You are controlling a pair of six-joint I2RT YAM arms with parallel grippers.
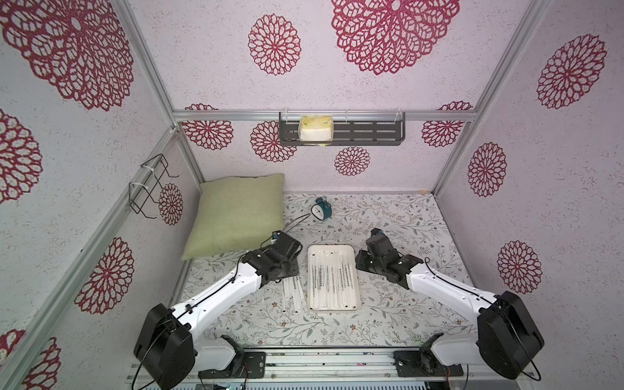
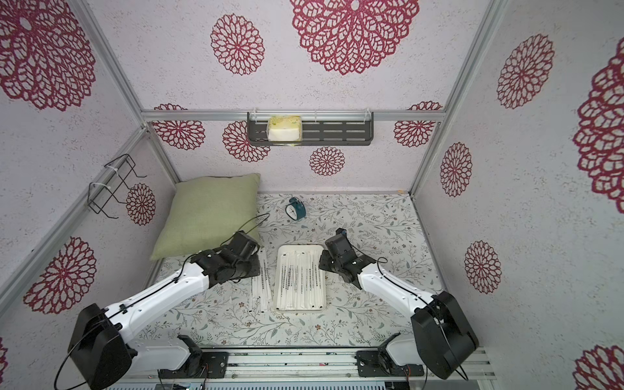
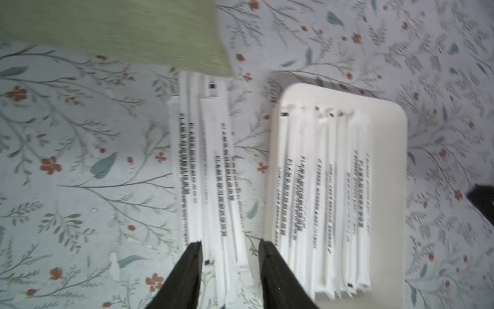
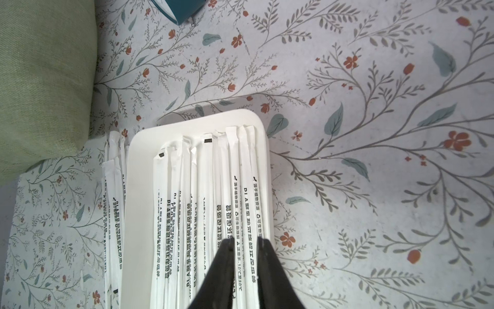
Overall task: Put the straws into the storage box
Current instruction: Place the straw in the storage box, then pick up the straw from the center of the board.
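The straws (image 1: 332, 277) lie in two lots: most are packed side by side, lengthwise, inside the storage box (image 1: 331, 247), their dark print running along the white wrappers, and a smaller loose bundle of straws (image 1: 293, 292) rests on the floral tablecloth (image 1: 388, 219) just beside the box's long edge, on my left. The loose ones run nearly parallel to the box, and some overlap each other. The box sits flat near the middle of the table, between my two arms. My left gripper (image 3: 230, 243) hangs over the loose bundle with its jaws released. In the left wrist view the two black fingers (image 3: 187, 267) stand clearly apart and several wrapped straws show on the cloth between them. The view is blurred, but the fingertips do not touch the cloth. My right gripper (image 4: 246, 239) is over the box's other long edge. Its jaws are drawn close, leaving a narrow slit, and one printed straw shows through that slit. I am not pinching it, only hovering above it. A green cushion (image 1: 236, 216) lies at the table's far left corner, close to the far ends of the loose straws. A small teal alarm clock (image 1: 320, 210) stands beyond the box, well apart from it.
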